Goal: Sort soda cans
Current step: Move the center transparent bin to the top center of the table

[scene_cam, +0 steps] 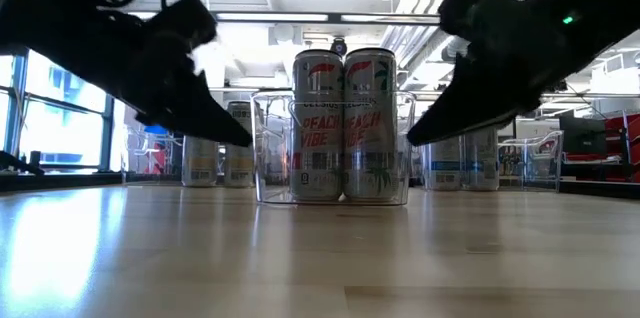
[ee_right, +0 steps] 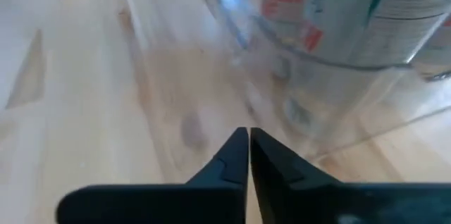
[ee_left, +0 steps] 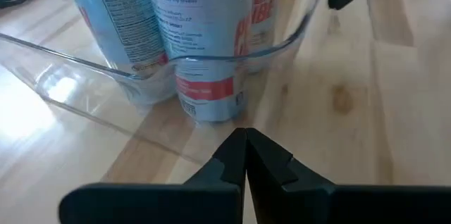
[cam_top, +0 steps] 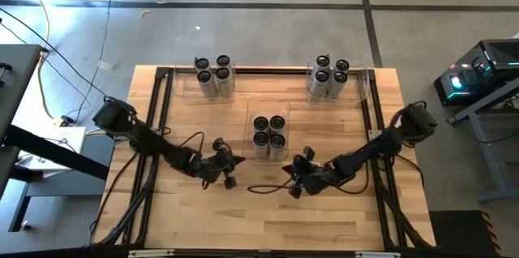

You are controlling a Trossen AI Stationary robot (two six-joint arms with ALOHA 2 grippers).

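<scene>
Clear plastic bins hold all twelve soda cans, grouped four apiece.
Left gripper and right gripper, low centre, pinched together, empty; sorting looks complete.

Left pincer, right pincer closed, empty

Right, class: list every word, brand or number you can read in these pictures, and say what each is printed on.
"PEACH VIBE": in red on the left front can in the middle bin, low view.
"PEACH": partly readable on the can beside it.
Fine print and barcode on the can in the left wrist view: too blurred.
Labels on the back cans: too small.
</scene>
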